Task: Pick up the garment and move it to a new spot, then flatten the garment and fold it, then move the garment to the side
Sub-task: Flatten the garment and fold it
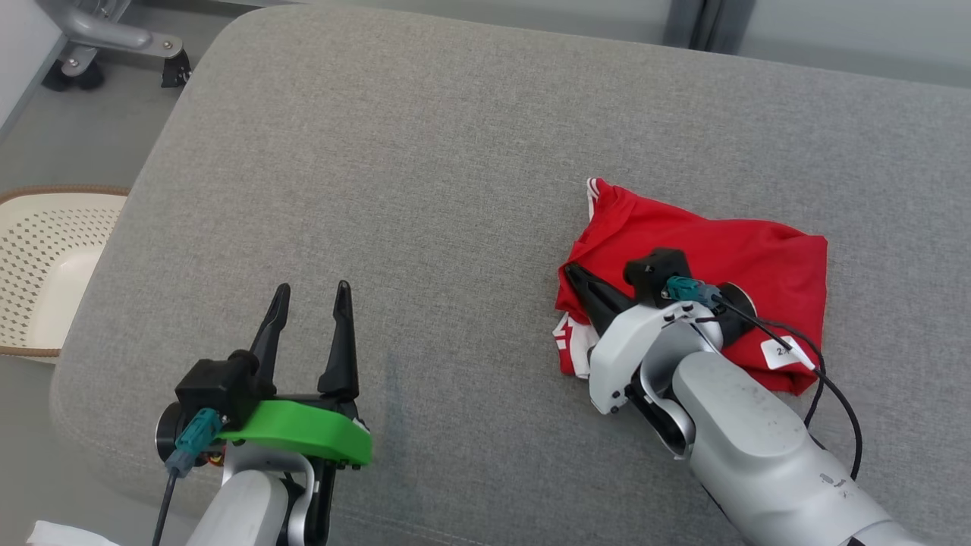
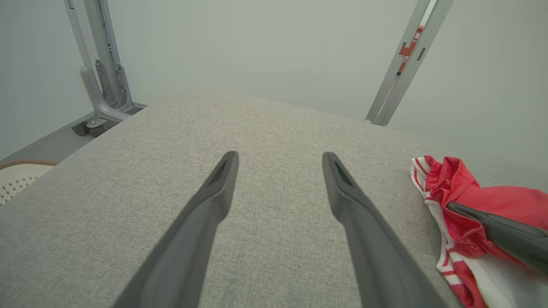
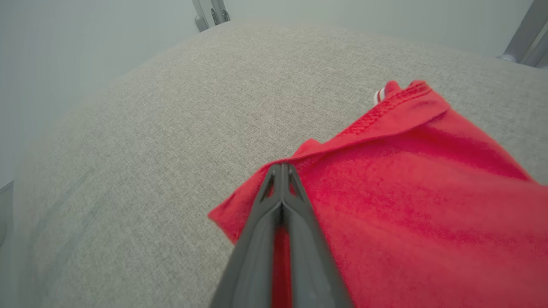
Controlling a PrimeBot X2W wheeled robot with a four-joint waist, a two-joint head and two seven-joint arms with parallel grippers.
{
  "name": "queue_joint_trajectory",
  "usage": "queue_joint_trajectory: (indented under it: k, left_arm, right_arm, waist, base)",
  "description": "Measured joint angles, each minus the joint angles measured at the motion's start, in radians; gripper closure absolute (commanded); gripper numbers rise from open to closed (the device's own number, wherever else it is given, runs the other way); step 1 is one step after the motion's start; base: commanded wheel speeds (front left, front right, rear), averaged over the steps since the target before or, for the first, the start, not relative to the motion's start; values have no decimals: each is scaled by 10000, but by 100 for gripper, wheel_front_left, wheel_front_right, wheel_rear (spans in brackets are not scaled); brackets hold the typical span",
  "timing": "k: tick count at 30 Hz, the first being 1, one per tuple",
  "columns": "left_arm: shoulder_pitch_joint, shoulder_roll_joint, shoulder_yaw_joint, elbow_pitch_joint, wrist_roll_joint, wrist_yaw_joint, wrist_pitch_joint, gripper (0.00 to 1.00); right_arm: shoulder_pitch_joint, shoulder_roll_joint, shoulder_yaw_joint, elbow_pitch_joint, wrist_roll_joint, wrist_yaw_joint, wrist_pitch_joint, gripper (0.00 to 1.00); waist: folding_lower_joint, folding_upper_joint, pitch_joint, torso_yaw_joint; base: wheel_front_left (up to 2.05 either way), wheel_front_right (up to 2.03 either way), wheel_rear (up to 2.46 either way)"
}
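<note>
1 red garment (image 1: 758,258) with white-striped trim lies roughly folded on the right side of the grey fabric cushion (image 1: 425,152). Of the 2 grippers, the right gripper (image 3: 281,169) has its fingers pinched shut on the garment's left edge, so the pick-up looks in hand; next it must lift without losing the cloth. The left gripper (image 1: 312,288) hovers, fingers spread and empty. 1 cream basket (image 1: 45,265) stands beside the cushion.

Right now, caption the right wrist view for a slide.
Shut right tool gripping red garment edge on grey cushion.
</note>
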Motion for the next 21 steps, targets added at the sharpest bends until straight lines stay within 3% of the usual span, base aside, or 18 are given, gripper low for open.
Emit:
queue_joint_trajectory:
  k: [12, 17, 21]
  left_arm:
    - [-111, -61, 88, 138, 0, -17, -29, 0]
    - [-106, -44, 150, 138, 0, -12, -40, 0]
    - [-99, -29, 153, 117, 2, -10, -40, 0]
  right_arm:
    - [-729, 184, 2077, 686, 591, 0, 119, 100]
    - [-1014, 157, 2010, 416, 945, 0, -527, 100]
    - [-1108, -132, 1325, 121, 1049, 0, -918, 100]
  waist:
    - [0, 0, 141, 38]
    - [0, 0, 54, -172]
    - [0, 0, -29, -370]
  base:
    - [0, 0, 0]
    - [0, 0, 0]
    - [0, 0, 0]
